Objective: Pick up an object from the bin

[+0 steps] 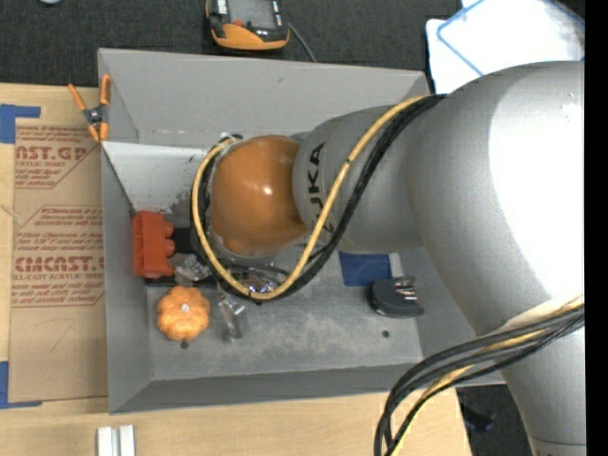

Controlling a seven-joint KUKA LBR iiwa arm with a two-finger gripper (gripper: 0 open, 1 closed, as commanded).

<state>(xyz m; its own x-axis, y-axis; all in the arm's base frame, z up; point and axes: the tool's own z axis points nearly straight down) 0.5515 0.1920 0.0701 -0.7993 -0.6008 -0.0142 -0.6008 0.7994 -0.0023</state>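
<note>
Obscured items, left to right: the red block (152, 243) against the left wall of the bin (285, 359) has its right end tucked under the cables (201, 226). The gripper (231, 308) is largely covered by the round orange cover (249, 198) on the wrist, with some grey metal parts showing beneath it. Whether it is released, clenched or grasping anything cannot be told. Further right, a flat blue piece (365, 268) is cut off along its top by the arm (456, 188). A small black object (394, 298) just beside it is too indistinct to name.

Arm pose: it enters from the right, crosses most of the bin and points the wrist down over the left half of the floor. Yellow and black cables loop round the cover.

Object nearest the gripper: a small orange pumpkin (182, 313), rounded and ribbed, with a pale spot on top. It lies on the bin floor at the lower left of the view, below the red block and just beside the gripper's visible metal, on its left. Contact between the two cannot be confirmed.
</note>
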